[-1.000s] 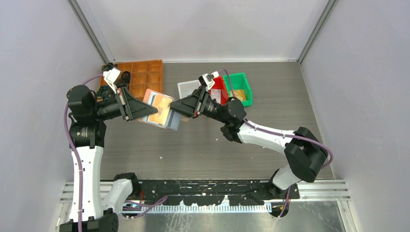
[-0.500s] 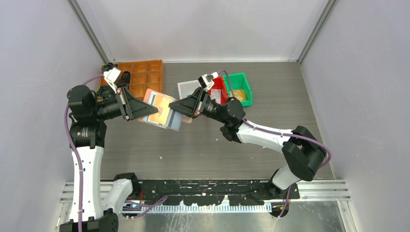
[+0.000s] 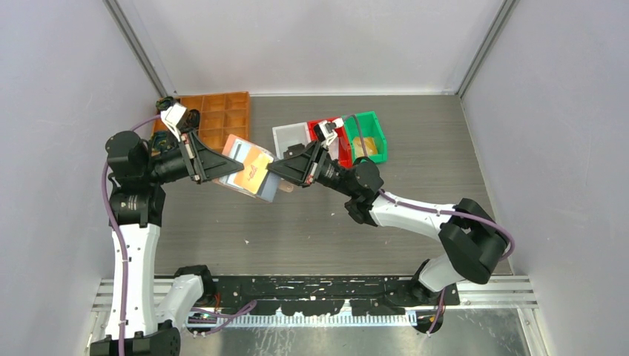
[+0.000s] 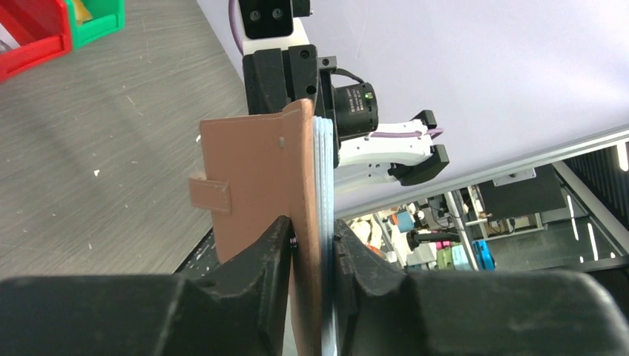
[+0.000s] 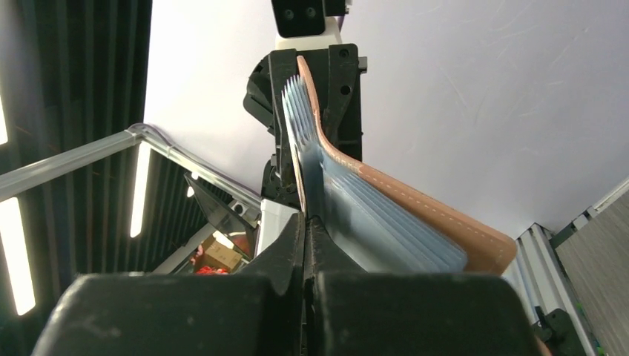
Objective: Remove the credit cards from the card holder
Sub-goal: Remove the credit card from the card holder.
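Looks like the pulling-out step. Holding the card holder (image 4: 256,178) up above the desk (image 3: 297,222) with the left gripper (image 4: 311,245), squeezed onto its pink cover. Pinching a yellow credit card (image 3: 256,172) with the right gripper (image 5: 306,222), closed tight. Next: pull straight, slowly, without bending.

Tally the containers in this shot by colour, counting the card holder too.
white bin: 1
red bin: 1
green bin: 1
orange-brown divided tray: 1
pink card holder: 1, held up off the table
Total: 5
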`<state>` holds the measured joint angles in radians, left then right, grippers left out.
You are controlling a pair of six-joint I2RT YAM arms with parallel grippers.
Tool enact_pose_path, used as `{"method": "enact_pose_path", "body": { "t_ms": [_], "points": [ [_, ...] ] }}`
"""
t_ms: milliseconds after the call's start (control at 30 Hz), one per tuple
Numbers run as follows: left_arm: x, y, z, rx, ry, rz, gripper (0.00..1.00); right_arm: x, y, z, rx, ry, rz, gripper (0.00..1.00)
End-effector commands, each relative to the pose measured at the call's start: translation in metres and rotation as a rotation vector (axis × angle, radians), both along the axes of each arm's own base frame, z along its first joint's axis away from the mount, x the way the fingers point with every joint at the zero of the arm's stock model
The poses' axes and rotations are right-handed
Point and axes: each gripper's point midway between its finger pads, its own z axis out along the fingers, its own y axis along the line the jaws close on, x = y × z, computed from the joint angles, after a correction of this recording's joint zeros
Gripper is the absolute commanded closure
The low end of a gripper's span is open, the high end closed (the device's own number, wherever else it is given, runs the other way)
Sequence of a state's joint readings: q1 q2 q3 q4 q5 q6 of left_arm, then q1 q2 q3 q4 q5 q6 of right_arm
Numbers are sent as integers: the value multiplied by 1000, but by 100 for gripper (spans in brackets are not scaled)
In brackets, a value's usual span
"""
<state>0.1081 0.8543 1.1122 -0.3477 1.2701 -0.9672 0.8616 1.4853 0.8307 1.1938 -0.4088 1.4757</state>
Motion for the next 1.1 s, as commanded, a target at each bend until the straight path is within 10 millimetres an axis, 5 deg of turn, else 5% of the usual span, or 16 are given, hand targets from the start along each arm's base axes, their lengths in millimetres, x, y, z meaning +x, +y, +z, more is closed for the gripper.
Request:
{"method": "enact_pose_path", "body": {
  "t_ms": [0, 333, 500, 600, 833, 1067],
  "points": [
    [1, 1, 18, 2, -106, 27, 71, -8, -12, 18, 34, -68, -22, 99],
    [3, 2, 10, 18, -103, 37, 96, -6, -11, 16, 29, -47, -22, 97],
    [7, 3, 6, 21, -89, 56, 100, -11, -1, 28, 79, -44, 16, 67],
    [7, 3, 8, 20, -88, 57, 100, -13, 8, 29, 87, -36, 40, 62],
    [6, 3, 10, 26, -104, 57, 100, -12, 8, 21, 66, -25, 30, 88],
    [10, 6, 14, 47, -134, 72, 100, -6, -17, -4, -39, -17, -21, 96]
  ]
}}
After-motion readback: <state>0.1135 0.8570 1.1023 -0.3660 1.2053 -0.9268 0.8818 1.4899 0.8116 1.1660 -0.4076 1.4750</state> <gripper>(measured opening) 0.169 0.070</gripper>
